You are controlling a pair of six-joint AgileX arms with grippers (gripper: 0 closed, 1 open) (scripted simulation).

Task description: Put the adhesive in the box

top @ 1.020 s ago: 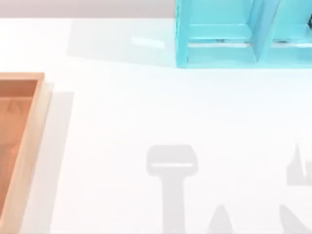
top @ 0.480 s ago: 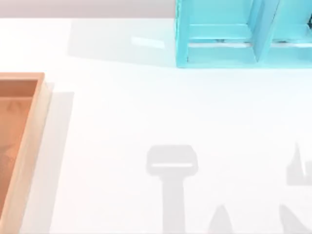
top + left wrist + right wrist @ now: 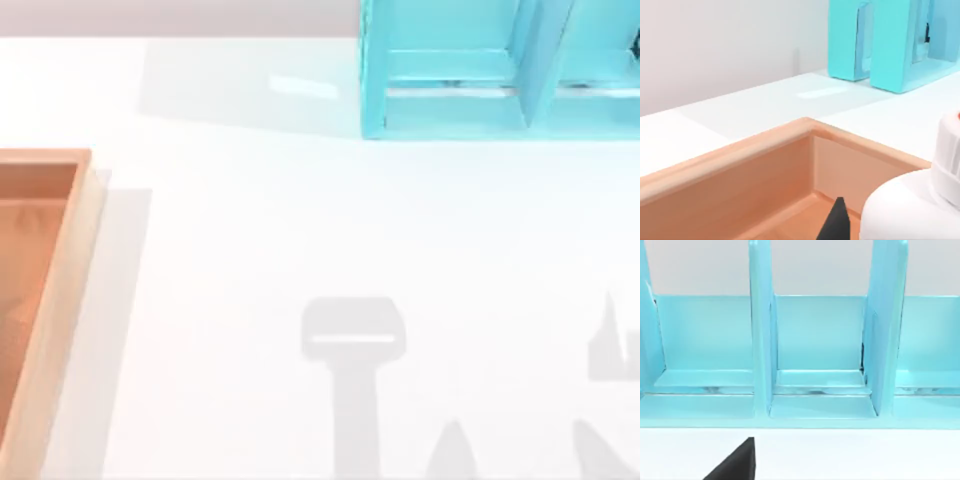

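Glue held over box interior, close to wall; left gripper state cannot be told. Release near wall risks bottle tipping onto rim. Right gripper parked facing shelf, state unclear.

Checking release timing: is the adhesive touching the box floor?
Cannot tell. Left wrist view shows the adhesive above the box interior, its base cropped.

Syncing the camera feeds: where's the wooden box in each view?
Top view: the box sits at the table's left edge, cut off by the frame.
Left wrist view: its corner and inner walls fill the foreground, the adhesive close in front.
Right wrist view: not in it.
Shared landmark: the turquoise shelf.
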